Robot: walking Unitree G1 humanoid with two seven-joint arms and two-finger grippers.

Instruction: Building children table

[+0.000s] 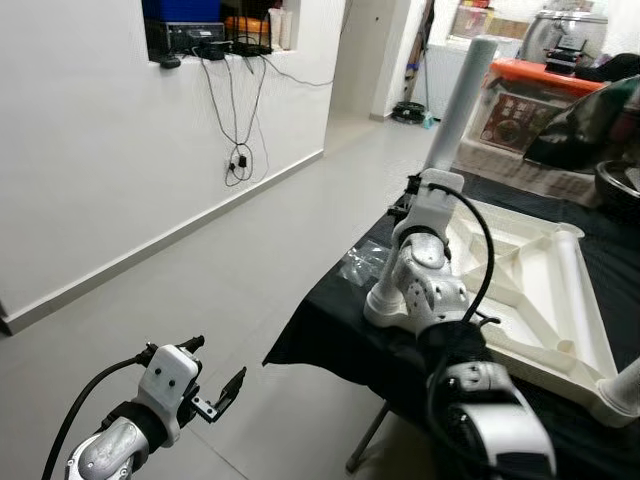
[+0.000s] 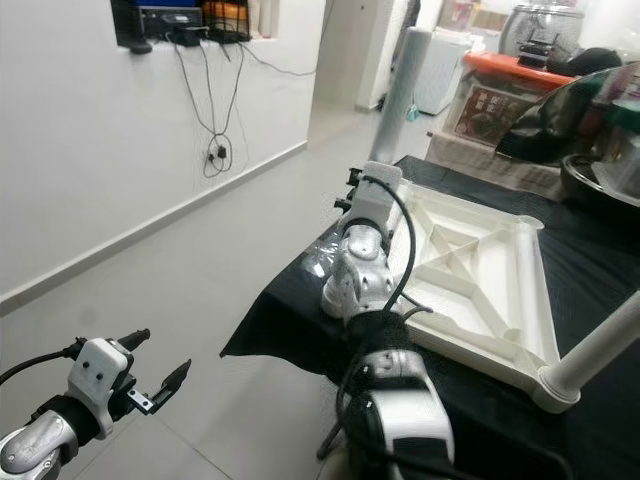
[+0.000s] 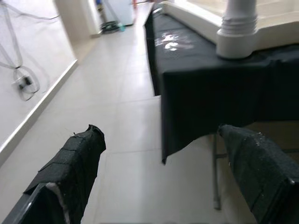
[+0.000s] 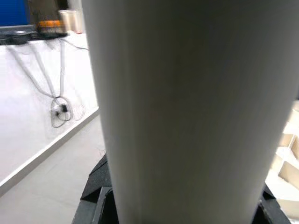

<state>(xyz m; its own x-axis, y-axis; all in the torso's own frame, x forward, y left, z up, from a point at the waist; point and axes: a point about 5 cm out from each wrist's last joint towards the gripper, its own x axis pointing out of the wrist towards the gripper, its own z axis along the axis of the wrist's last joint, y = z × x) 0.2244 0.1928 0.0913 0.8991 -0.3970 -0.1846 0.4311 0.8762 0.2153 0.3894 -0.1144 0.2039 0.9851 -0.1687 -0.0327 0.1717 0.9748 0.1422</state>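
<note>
The white children's table top (image 1: 545,355) lies upside down on a black-clothed table (image 1: 330,345). A white table leg (image 1: 462,95) rises from its near left corner, with its threaded foot in the corner socket (image 3: 236,44). My right gripper (image 1: 432,185) is shut on this leg partway up; black fingers (image 4: 96,186) flank the leg (image 4: 187,116) in the right wrist view. A second white leg (image 2: 600,348) stands at the near right corner. My left gripper (image 1: 213,365) hangs low over the floor, left of the table, open and holding nothing.
A crumpled clear plastic bag (image 1: 360,262) lies on the cloth beside the top's left edge. Boxes, a pot and dark bags (image 1: 560,90) crowd the far side. Cables (image 1: 238,160) hang on the white wall to the left. Grey floor (image 1: 230,270) stretches between wall and table.
</note>
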